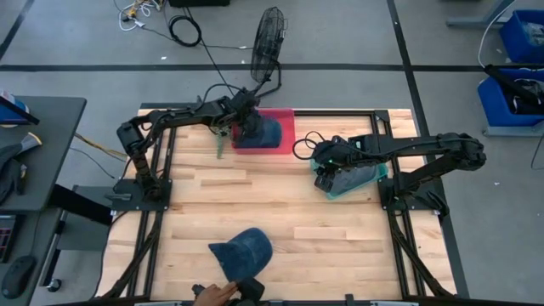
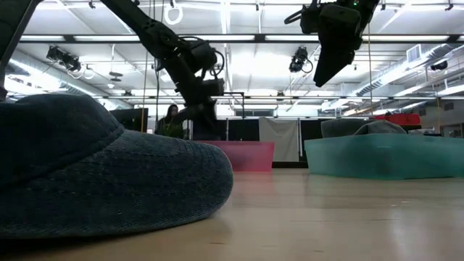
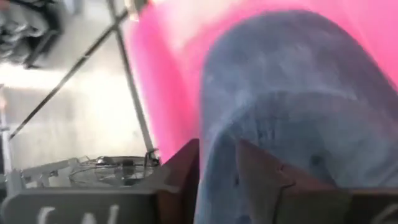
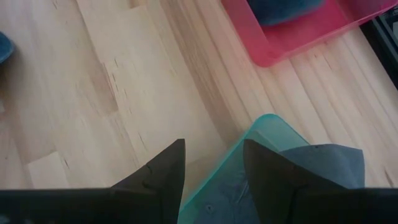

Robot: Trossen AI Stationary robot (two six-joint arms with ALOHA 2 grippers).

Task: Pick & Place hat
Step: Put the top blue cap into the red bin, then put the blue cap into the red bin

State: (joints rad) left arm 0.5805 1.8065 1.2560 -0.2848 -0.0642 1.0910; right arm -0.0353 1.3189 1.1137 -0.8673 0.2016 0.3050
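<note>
A blue denim hat [image 1: 263, 132] sits in the pink bin [image 1: 286, 119] at the table's far middle, and my left gripper [image 1: 245, 127] reaches down onto it, opening around its cloth. A grey hat [image 4: 323, 162] lies in the teal bin [image 1: 374, 174] on the right. My right gripper [image 4: 211, 162] hangs open high above that bin's near-left corner [image 2: 326, 69] and touches nothing. A second blue denim hat [image 1: 242, 251] rests crown up on the table's near edge and fills the left of the low view [image 2: 94, 174]. My left gripper [image 3: 217, 168] has a ridge of the denim hat's cloth [image 3: 217, 149] between its two opening fingers, coming from above at a slant. The rest of the hat [image 3: 298, 93] spreads beyond the fingers inside the pink bin [image 3: 161, 74]. Whether the hat's underside rests on the bin floor does not show.
A person's hand [image 1: 212, 293] is at the near edge beside the second denim hat. Bare wood lies between the bins and that hat. A fan [image 1: 268, 38] stands on the floor beyond the far edge. Black frame rails run along the table's sides.
</note>
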